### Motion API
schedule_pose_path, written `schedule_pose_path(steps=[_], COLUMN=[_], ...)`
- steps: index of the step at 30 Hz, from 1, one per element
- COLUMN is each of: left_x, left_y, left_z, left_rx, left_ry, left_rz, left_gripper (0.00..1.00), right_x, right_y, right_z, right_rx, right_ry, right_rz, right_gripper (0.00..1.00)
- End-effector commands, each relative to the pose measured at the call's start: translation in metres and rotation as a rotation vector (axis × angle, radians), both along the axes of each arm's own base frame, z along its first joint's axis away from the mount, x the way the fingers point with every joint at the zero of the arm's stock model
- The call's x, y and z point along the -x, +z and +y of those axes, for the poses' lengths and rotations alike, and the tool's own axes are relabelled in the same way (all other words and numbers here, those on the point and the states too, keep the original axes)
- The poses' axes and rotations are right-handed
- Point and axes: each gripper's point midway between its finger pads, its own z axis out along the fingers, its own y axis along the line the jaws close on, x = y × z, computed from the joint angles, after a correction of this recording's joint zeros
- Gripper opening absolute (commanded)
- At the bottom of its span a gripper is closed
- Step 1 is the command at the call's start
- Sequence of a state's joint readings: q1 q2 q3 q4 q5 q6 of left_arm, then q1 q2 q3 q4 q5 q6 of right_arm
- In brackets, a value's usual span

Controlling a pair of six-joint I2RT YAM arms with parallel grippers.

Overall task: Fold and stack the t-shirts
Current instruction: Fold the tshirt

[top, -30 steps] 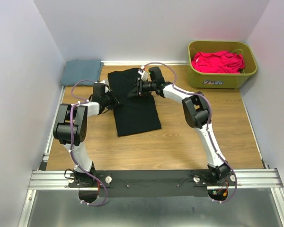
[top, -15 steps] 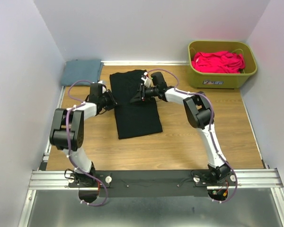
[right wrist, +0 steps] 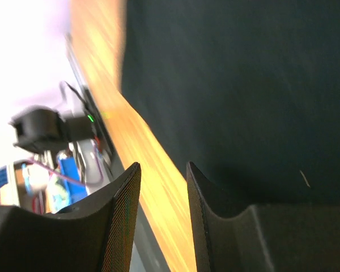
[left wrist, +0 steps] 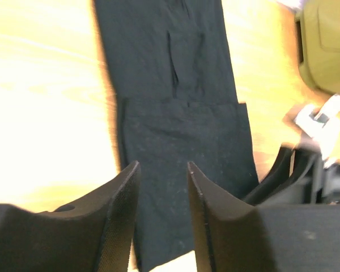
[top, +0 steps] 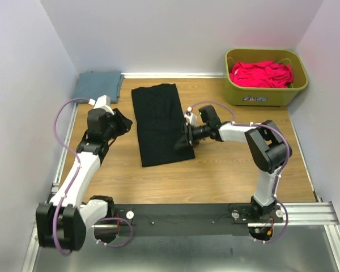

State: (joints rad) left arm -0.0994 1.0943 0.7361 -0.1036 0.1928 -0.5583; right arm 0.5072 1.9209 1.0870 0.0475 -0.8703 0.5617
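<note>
My right end effector (top: 184, 141) hangs released and empty at the near right corner of the black shirt (top: 160, 122), which lies flat on the surface (top: 226, 170). My left end effector (top: 120, 120), also released, hovers beside its left edge. I'd pinch both near corners evenly, then fold. Only the top view shows the grey shirt (top: 97, 85) folded far-left and the pink shirt (top: 260, 73) in the tub (top: 266, 97).

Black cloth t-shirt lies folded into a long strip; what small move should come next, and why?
Probably lower the right gripper onto the near right corner of the black cloth t-shirt and close. The shirt lies flat and unheld; that gripper is open, empty, and right at that corner.
</note>
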Motion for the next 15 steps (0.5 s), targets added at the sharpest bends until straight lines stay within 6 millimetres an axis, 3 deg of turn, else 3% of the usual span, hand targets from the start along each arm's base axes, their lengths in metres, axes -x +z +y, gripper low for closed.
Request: schedule_pose_path(steps=[1, 4, 8, 10, 15], left_x=[0.018, 0.024, 0.029, 0.03, 0.036], left_y=[0.005, 0.014, 0.023, 0.027, 0.035], left_z=[0.033, 0.047, 0.057, 0.062, 0.074], left_rx=[-0.115, -0.153, -0.184, -0.207, -0.253], left_ry=[0.123, 0.188, 0.228, 0.242, 0.285], left_rz=[-0.04, -0.091, -0.13, -0.148, -0.189], left_gripper=[0.48, 0.5, 0.56, 0.61, 0.76], right_x=[0.026, 0.037, 0.039, 0.035, 0.017], right_y=[-0.036, -0.065, -0.077, -0.065, 0.002], right_z=[-0.025, -0.039, -0.049, -0.048, -0.029], right_rx=[0.0, -0.027, -0.023, -0.028, -0.079], right_ry=[0.035, 0.002, -0.025, -0.032, -0.014], right_rz=[0.026, 0.092, 0.095, 0.064, -0.073], right_gripper=[0.45, 0.45, 0.44, 0.45, 0.46])
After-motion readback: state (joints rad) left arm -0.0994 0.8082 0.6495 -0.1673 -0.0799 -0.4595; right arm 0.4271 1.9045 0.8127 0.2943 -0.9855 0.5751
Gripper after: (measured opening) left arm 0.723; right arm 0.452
